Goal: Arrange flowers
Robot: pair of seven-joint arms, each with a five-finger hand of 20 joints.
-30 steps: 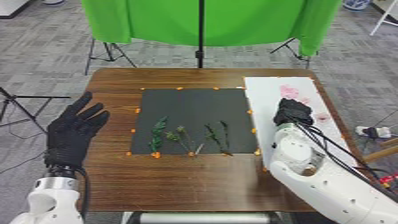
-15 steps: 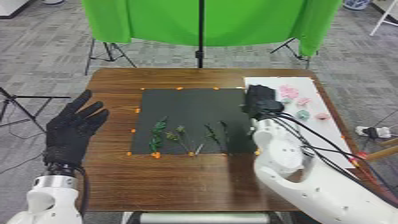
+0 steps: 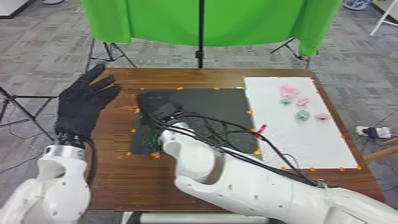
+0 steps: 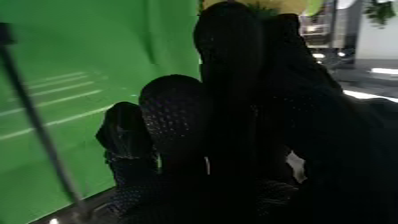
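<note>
Change over the bench (image 3: 124,185): the right robot hand (image 3: 166,111) has swept from the white sheet (image 3: 266,100) to above the left part of the black mat (image 3: 213,100); its white arm (image 3: 275,187) and black cables now cross over the stalks seen there earlier.
Meaning for the arrangement: probably a shift from the flower side to the greenery side, either to set a piece or to begin one; the five flower heads on the sheet are where they were.
Right robot hand: whether it is open or closed cannot be told, nor whether it grips anything; it does not touch the mat.
Left robot hand (image 3: 82,102): open and relaxed, holding nothing, at the left edge of the bench; it has moved forward a little.
Leafy green sprig (image 3: 156,145): on the mat, nearer the robot than the right robot hand, partly hidden by the arm.
Pink flower heads: three, well to the right of the right robot hand, one farthest forward (image 3: 289,91), one in the middle (image 3: 302,101), one outermost (image 3: 322,116).
Teal flower heads: two, among the pink ones, one forward (image 3: 286,100), one nearer the robot (image 3: 303,115).
Care: low cables could drag the light stalks out of line.
</note>
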